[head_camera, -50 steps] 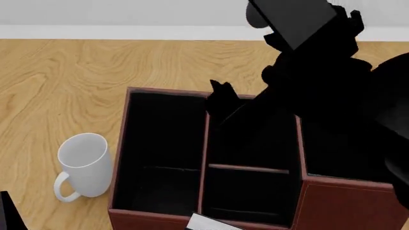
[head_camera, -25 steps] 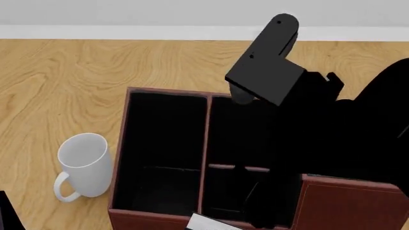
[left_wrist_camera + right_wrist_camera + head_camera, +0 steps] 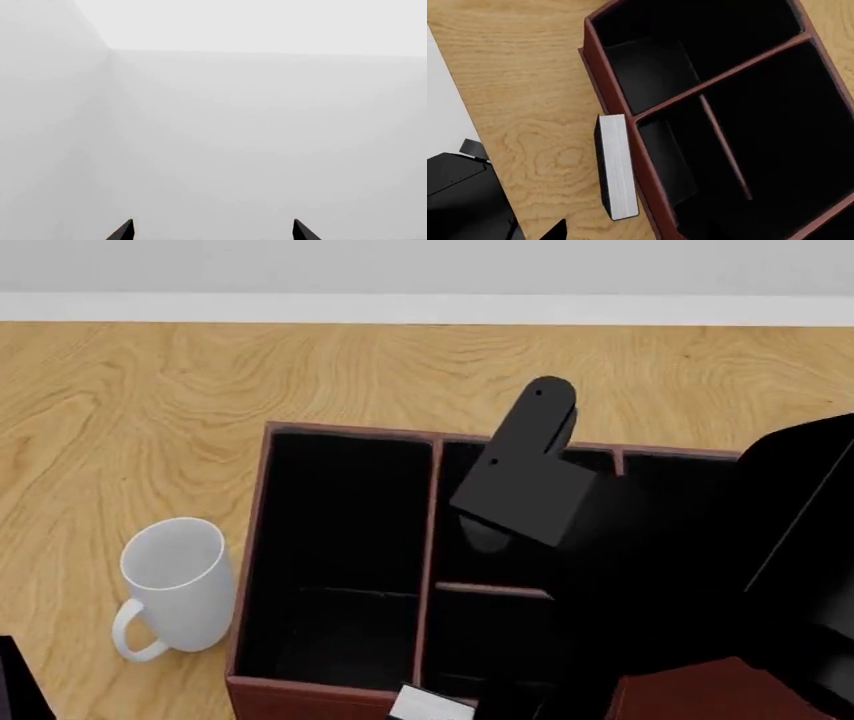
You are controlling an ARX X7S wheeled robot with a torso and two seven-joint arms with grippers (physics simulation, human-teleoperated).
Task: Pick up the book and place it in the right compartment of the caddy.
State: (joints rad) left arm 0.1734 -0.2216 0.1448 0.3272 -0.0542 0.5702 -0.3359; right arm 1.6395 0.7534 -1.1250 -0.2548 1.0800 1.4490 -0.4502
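The book (image 3: 614,167) stands on edge on the wooden desk (image 3: 527,90), white page edge up, touching the outside of the caddy (image 3: 620,110) at its low front wall. It looks stiff, compact and fairly smooth, so pinching across both black covers seems safest. The left hand (image 3: 212,232) is spread, facing blank pale walls. Whether the right hand is open, I cannot tell.
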